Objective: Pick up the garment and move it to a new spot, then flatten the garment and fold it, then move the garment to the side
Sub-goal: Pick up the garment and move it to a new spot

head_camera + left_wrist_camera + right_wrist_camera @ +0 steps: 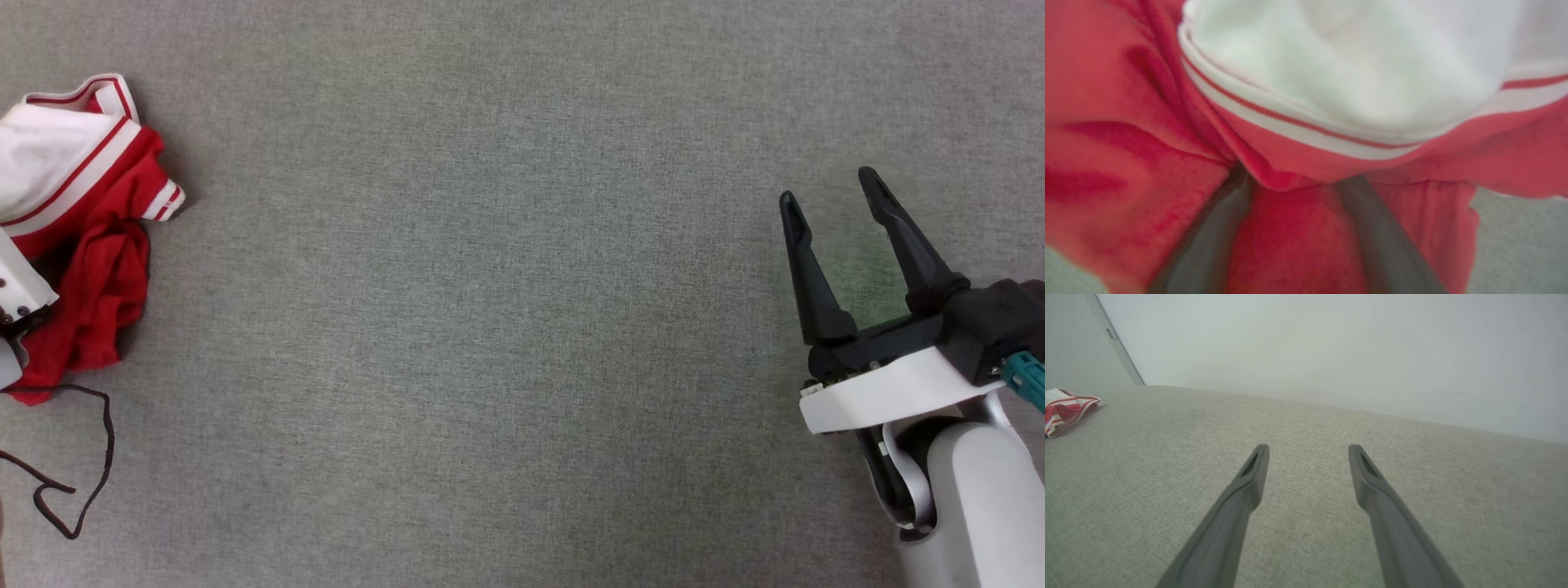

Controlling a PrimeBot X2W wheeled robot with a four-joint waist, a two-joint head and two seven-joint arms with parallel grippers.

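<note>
Item: crumpled red jersey T-shirt with white, stripe-trimmed sleeves (98,245), heaped at the far left of the grey woven surface (522,327). We judge it light, limp and unlikely to slip, and best taken at a bunched red fold. Left gripper (1294,179): jaws spread, red cloth lying between them, not yet pinched. Right gripper (829,189): jaws wide apart, empty, well away from the shirt.

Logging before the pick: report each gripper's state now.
Left gripper: jaws open, astride a fold of the garment, not clamped.
Right gripper: jaws open, holding nothing.
</note>
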